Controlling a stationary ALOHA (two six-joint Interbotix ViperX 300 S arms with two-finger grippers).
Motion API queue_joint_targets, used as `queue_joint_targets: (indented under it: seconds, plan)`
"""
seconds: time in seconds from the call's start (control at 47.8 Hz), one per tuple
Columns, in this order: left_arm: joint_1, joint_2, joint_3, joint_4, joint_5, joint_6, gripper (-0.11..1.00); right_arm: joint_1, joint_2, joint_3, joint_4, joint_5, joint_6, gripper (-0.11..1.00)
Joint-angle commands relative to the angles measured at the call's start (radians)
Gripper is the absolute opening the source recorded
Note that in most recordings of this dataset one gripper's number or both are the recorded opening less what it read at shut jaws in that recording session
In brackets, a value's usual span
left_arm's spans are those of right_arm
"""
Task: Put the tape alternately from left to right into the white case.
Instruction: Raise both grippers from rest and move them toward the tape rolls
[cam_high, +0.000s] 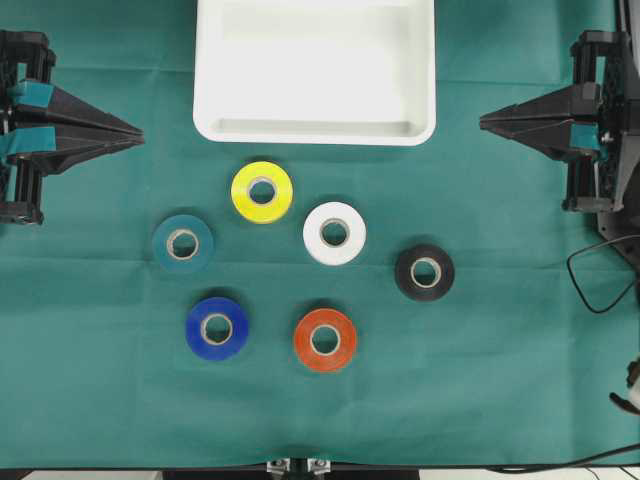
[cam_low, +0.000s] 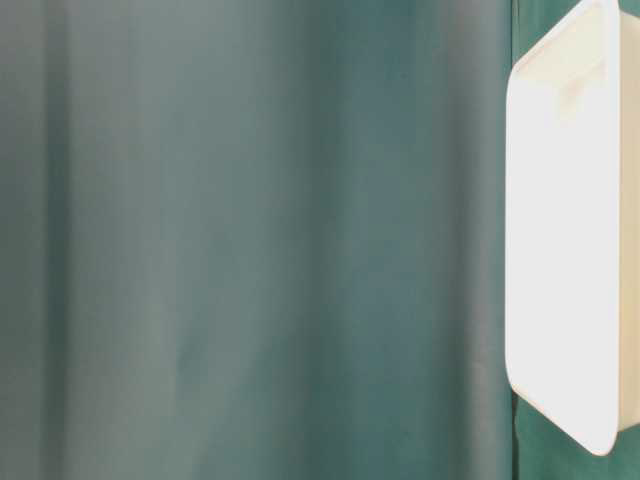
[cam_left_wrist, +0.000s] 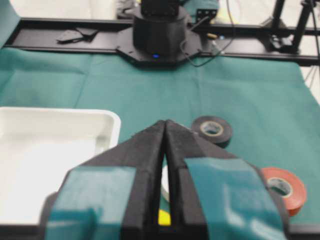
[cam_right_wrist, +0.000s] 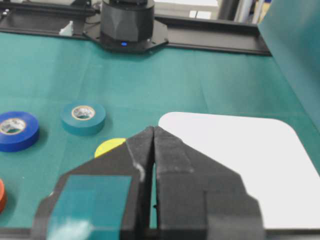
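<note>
Six rolls lie flat below the case (cam_high: 315, 135): yellow (cam_high: 262, 191) nearest it, then white (cam_high: 334, 233), teal (cam_high: 183, 243), black (cam_high: 424, 272), blue (cam_high: 217, 327), orange-red (cam_high: 324, 340). My left gripper (cam_high: 138, 135) and right gripper (cam_high: 483, 121) flank the case, both pinched closed, empty.

Left gripper (cam_high: 138, 134) at 9 o'clock edge of overhead view, jaws pressed together, tips aimed toward 3 o'clock, holding nothing. Right gripper (cam_high: 483, 121) at 3 o'clock edge, jaws likewise closed to a point, aimed toward 9 o'clock, empty. Both arms drawn back, well apart. Teal tape patches on finger bases in wrist views.
</note>
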Motion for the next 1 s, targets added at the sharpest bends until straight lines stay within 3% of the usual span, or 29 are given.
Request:
queue_joint_targets:
  seconds: [0.0,0.146,0.272,0.334,0.481,0.564,0.982]
  plan:
    - [-0.003,0.008,-0.005,-0.003,-0.003,-0.002,-0.10,-0.002,0.006,-0.028,0.000,-0.003,0.009,-0.03]
    - [-0.005,0.021,-0.002,-0.003,0.005,-0.003,-0.05,-0.002,0.006,-0.026,-0.002,-0.003,0.029,-0.02]
    - [-0.003,0.032,-0.002,-0.003,0.031,-0.005,0.11,-0.002,0.006,-0.020,0.000,0.009,0.034,0.16]
    - [-0.005,0.035,0.000,-0.003,0.041,-0.006,0.25,-0.002,0.008,-0.018,-0.002,0.023,0.035,0.32]
    - [-0.005,0.035,0.000,-0.003,0.046,-0.008,0.69,-0.002,0.008,-0.020,-0.002,0.037,0.035,0.74]
    - [-0.005,0.037,0.003,-0.006,0.046,-0.008,0.87,-0.002,0.008,-0.018,0.000,0.038,0.035,0.77]
    - [-0.005,0.035,0.018,-0.008,0.063,-0.029,0.88,0.003,0.017,-0.018,0.000,0.043,0.048,0.77]
